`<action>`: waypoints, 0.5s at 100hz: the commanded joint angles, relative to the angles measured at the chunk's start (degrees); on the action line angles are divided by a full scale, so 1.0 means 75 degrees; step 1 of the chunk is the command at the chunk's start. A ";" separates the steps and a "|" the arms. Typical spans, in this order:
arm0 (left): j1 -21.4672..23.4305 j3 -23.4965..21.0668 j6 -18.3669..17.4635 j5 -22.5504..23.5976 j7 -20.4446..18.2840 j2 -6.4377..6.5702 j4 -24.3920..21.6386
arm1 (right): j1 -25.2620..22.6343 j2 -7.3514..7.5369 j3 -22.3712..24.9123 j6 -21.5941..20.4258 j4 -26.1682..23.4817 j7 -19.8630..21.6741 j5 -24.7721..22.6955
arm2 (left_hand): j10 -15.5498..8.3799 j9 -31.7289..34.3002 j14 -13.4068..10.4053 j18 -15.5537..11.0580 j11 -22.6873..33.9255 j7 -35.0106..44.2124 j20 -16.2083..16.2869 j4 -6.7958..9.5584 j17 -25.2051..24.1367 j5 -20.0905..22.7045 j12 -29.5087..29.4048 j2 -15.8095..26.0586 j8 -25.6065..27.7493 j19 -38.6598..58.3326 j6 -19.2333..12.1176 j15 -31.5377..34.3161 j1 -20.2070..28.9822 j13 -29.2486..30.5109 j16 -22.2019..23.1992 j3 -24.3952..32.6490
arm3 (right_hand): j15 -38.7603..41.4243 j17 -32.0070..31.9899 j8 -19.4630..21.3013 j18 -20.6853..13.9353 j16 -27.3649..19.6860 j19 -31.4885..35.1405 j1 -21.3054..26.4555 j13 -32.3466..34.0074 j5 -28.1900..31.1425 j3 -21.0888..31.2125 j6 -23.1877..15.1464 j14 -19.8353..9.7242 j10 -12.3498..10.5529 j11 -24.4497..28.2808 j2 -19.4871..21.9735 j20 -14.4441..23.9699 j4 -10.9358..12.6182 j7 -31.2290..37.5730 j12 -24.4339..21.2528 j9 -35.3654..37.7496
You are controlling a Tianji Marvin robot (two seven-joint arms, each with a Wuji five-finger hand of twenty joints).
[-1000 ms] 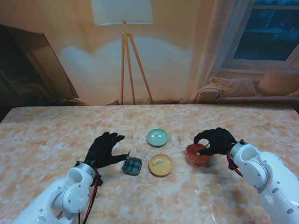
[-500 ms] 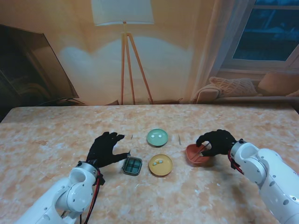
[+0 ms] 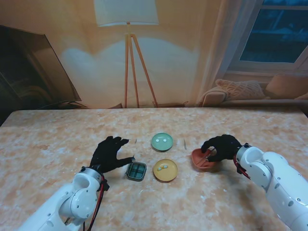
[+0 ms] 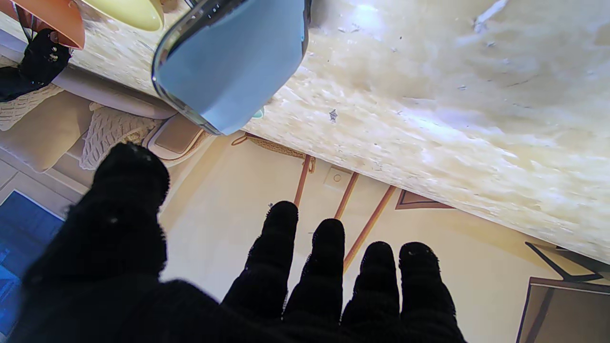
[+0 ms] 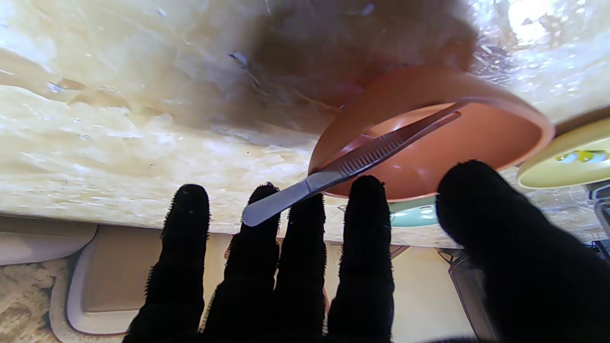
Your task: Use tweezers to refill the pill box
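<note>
From the stand, the left hand [image 3: 109,153] is resting with fingers spread just left of the pill box [image 3: 136,170]; the right hand [image 3: 222,146] is curling over the orange dish [image 3: 202,160].

Left wrist: fingers [image 4: 279,257] apart, holding nothing.

Right wrist: tweezers [image 5: 350,162] are lying across the fingers [image 5: 305,247], tips inside the dish; whether they are pinching, I cannot tell.

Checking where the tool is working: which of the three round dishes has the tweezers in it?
The red-orange dish, farthest to the right, under the right hand; the green and yellow dishes have none.
</note>
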 commanded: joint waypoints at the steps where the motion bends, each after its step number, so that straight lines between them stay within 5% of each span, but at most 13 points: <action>1: -0.0016 0.0013 -0.0005 -0.0012 -0.0101 -0.0031 -0.0009 | -0.0046 0.0013 -0.0022 -0.0110 0.0046 0.0097 -0.0100 | -0.0154 0.0124 -0.0210 -0.0195 0.0015 0.0083 -0.0001 0.0186 -0.0029 0.0173 0.0020 0.0295 0.0078 0.0065 -0.0091 -0.0062 0.0154 -0.0002 -0.0051 -0.0250 | 0.0028 0.0042 -0.0066 -0.0154 -0.0066 0.0133 0.0132 0.0119 0.0032 0.0229 -0.0210 -0.0184 -0.0182 -0.0023 -0.0267 -0.0101 -0.0190 0.0166 -0.0198 0.0234; 50: -0.0091 0.0093 -0.0131 -0.0136 0.0209 -0.0098 0.0175 | -0.0074 0.0026 -0.0236 -0.0252 0.0459 -0.0534 -0.0313 | -0.0194 0.0248 -0.0218 -0.0199 0.0086 0.0170 0.0103 0.0231 0.0036 0.0276 0.0065 0.0622 0.0096 0.0280 -0.0111 0.0016 0.0536 0.0136 -0.0016 -0.0722 | 0.0169 0.0448 -0.0122 -0.0318 -0.0010 0.0258 0.0547 0.0545 0.0188 0.0521 -0.0406 -0.0281 -0.0337 -0.0013 -0.0342 -0.0091 -0.0211 0.0435 -0.0197 0.0620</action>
